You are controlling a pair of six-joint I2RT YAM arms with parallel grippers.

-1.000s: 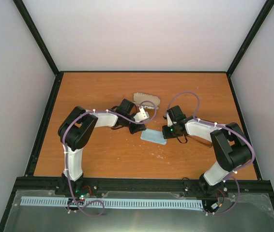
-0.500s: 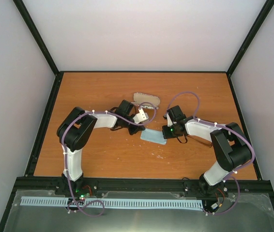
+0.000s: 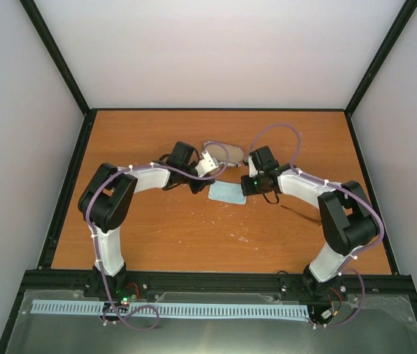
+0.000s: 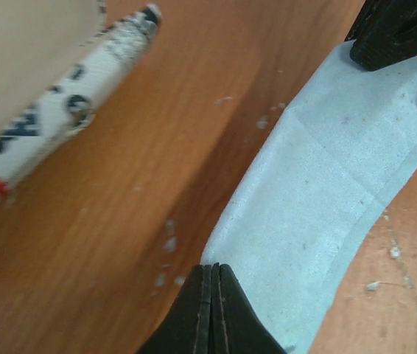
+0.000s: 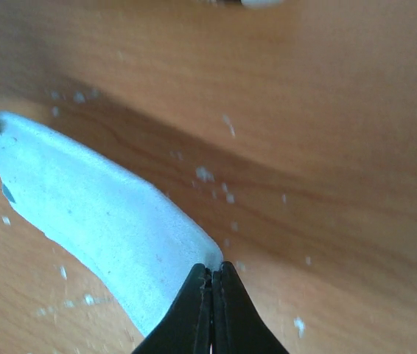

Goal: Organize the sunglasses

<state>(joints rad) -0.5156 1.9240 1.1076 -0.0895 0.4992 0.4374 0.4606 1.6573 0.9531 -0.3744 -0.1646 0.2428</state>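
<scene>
Now, top view: left claw (image 3: pixel 211 181) and right claw (image 3: pixel 242 189) each clenched on a cloth (image 3: pixel 224 194) corner, case (image 3: pixel 222 151) just behind. Sunglasses (image 3: pixel 302 213) seem to lie on the tabletop (image 3: pixel 157 236) under the right forearm. Left wrist: pinch shallow, at the edge. Right wrist: likewise. Lift both evenly, cloth taut.

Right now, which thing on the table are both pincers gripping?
The light blue cloth: the left pincer and the right pincer each pinch an opposite edge of it. No pincer grips the patterned case beside it.
</scene>
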